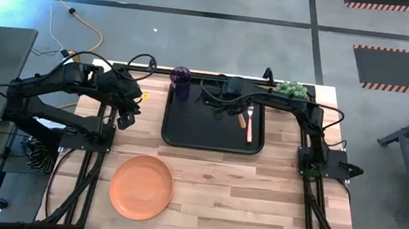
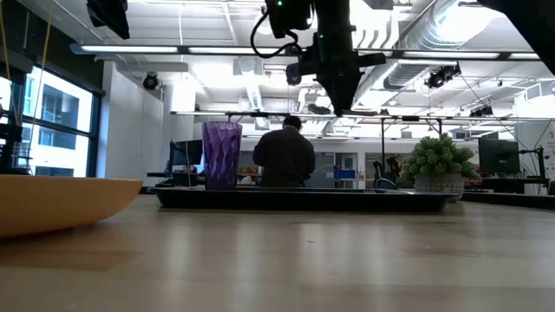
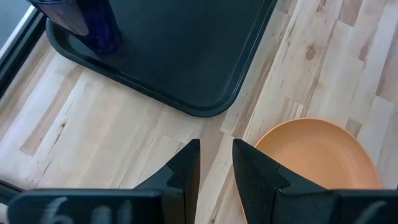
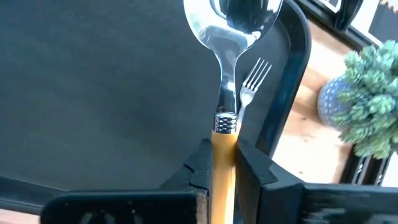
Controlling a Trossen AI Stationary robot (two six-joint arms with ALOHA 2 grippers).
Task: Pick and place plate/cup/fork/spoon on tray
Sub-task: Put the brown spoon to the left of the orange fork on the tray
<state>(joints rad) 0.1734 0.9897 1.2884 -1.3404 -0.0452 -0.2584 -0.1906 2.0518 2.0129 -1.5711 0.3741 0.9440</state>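
While the right gripper (image 4: 217, 163) hangs over the tray (image 1: 180, 131), its fingers are clamped on the orange handle of the spoon (image 4: 225, 74), whose silver bowl points forward and away from the wrist. From the wrist view the spoon's long axis runs nearly parallel to the fork (image 4: 254, 79), which already lies flat on the tray close along its rim on the plant (image 1: 291, 88) side; the two look just beside each other, though I can't tell how high the spoon is above the tray floor. To my eye the coming move is a plain lowering and release, and it turns on keeping the spoon alongside the fork rather than across it. The cup (image 1: 181, 81) stands upright at the tray's far corner on the left arm's side. The plate (image 1: 141, 186) is not yet on the tray; it sits on the table (image 1: 256, 204) near the front, well apart from the right arm. The left gripper (image 3: 216, 163), fingers slightly apart and empty, waits near the tray's rounded corner and is the nearer one to the plate.
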